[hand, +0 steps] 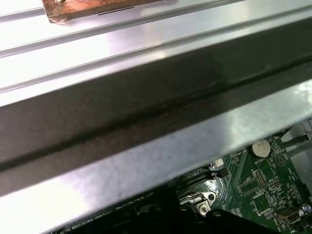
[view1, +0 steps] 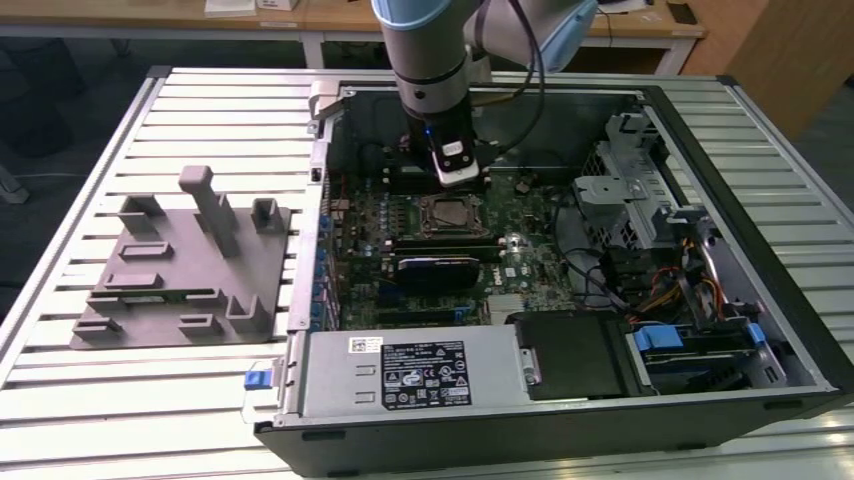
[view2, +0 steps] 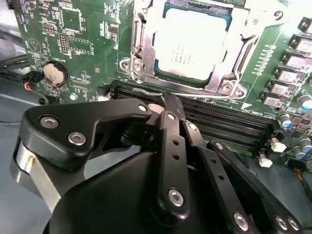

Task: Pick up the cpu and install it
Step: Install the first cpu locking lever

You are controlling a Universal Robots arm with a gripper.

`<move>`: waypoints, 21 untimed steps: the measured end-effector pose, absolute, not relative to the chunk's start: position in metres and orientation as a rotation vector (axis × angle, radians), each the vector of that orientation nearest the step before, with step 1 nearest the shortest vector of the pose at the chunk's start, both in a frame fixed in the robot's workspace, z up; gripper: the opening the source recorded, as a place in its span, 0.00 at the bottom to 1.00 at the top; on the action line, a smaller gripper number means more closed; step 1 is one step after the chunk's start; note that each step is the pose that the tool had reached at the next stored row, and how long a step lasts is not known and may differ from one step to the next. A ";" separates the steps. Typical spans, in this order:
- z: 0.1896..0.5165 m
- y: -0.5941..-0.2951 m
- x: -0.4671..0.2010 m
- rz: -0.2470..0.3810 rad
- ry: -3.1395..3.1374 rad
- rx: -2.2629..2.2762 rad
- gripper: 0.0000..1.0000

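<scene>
Gripper (view2: 168, 105) fingers are drawn together with nothing between them, the black linkage hanging just above the memory slots (view2: 229, 129) beside the CPU socket. Seen in the exterior view, the gripper (view1: 454, 175) sits low inside the open computer case (view1: 400, 385), over the motherboard (view1: 534, 265) and close to the socket.

The cpu (view2: 192, 41) lies flat in the socket frame (view2: 141, 44), its silver top facing up and its edges square with the metal bracket, so by the look of it the chip is already seated. In the exterior view the cpu (view1: 445, 213) is just beside the gripper, toward the case's near side.

I judge the chip light, rigid and smooth on its metal lid, and fragile on its underside, where contacts meet the socket. Its edges are the safe place to hold, pinched on two opposite sides and kept level.

A coin cell battery (view2: 53, 73) sits on the board, well apart from the socket.
</scene>
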State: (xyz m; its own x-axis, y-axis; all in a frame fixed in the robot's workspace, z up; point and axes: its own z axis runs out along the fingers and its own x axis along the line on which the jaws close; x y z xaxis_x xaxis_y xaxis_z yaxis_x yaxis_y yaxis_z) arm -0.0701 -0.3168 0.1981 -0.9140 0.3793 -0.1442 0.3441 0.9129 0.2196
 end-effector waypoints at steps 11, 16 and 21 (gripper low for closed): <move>0.193 -0.310 -0.070 0.255 2.889 0.556 0.11; 0.193 -0.311 -0.069 0.253 2.889 0.556 0.11; 0.197 -0.310 -0.069 0.254 2.889 0.556 0.11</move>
